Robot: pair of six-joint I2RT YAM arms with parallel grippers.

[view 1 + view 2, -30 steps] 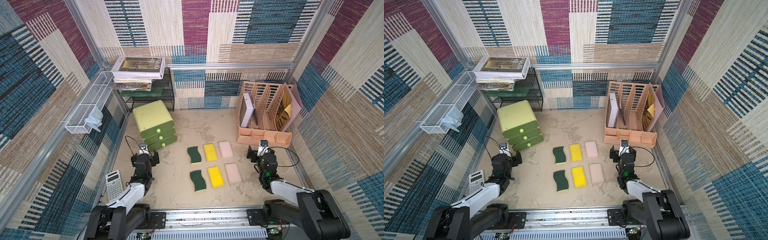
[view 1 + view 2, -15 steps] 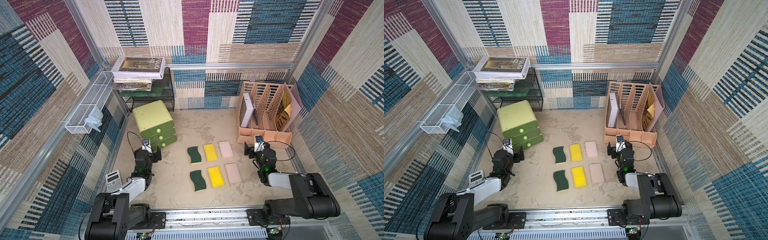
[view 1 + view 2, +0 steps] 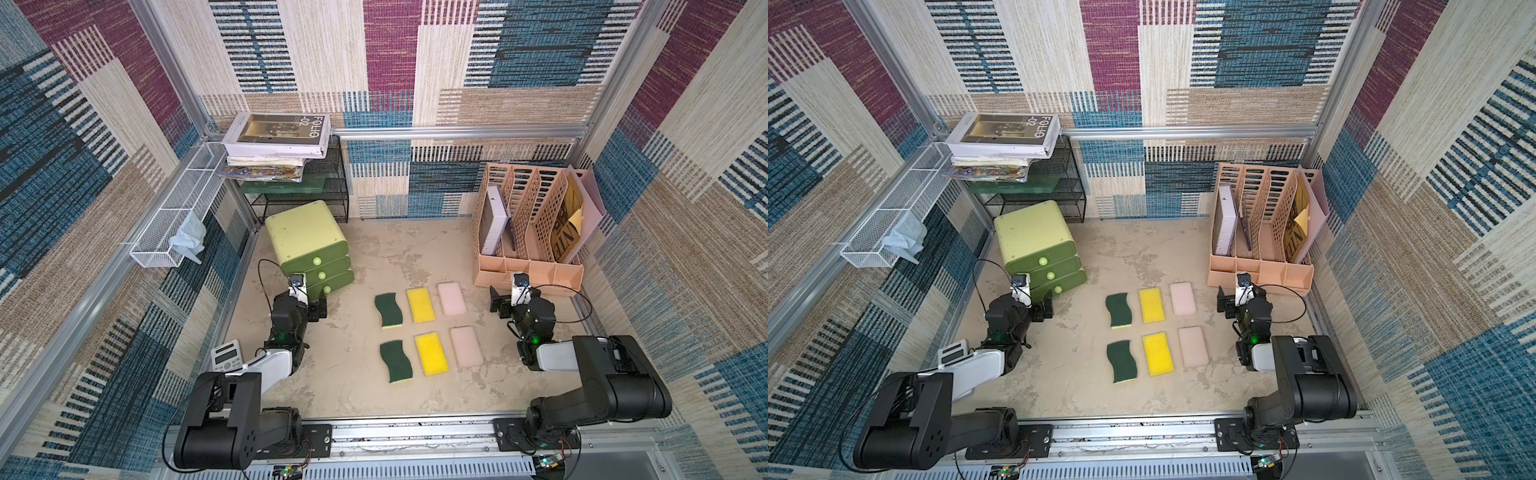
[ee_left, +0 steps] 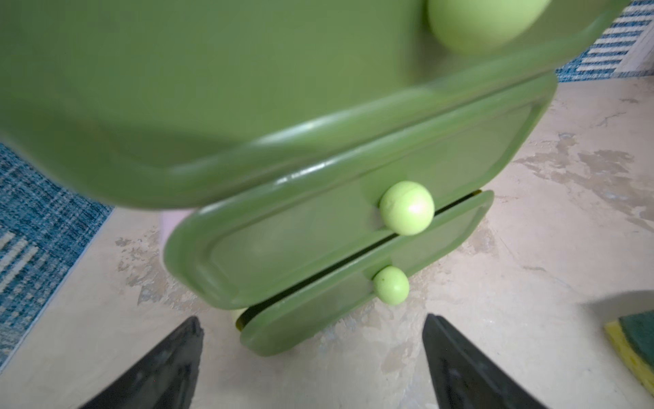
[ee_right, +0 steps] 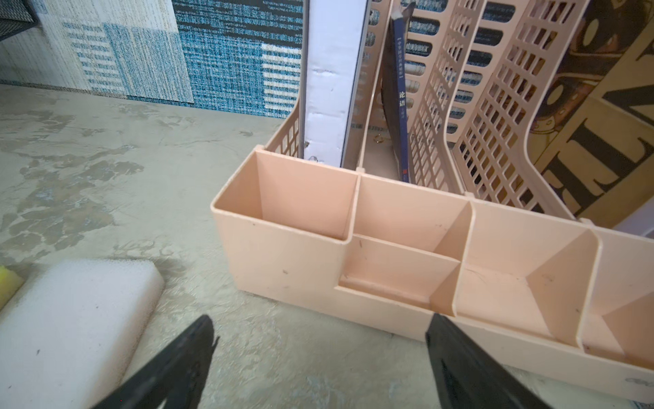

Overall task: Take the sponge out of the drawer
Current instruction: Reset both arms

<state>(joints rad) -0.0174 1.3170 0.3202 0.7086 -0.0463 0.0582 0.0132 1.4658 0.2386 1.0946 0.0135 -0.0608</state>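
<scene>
Left wrist view showed the left gripper (image 4: pixel 311 317) spread wide, empty, facing the drawers (image 4: pixel 300 226); right gripper (image 5: pixel 322 316) likewise spread, empty, near the organizer (image 5: pixel 283 262).

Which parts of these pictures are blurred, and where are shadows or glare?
Left wrist view: the top drawer and top knob are close and blurred; the middle knob is sharper, with a small highlight. Right wrist view: sharp; the pale sponge casts a soft shadow beside it. In both top views: even light, no strong glare.
</scene>
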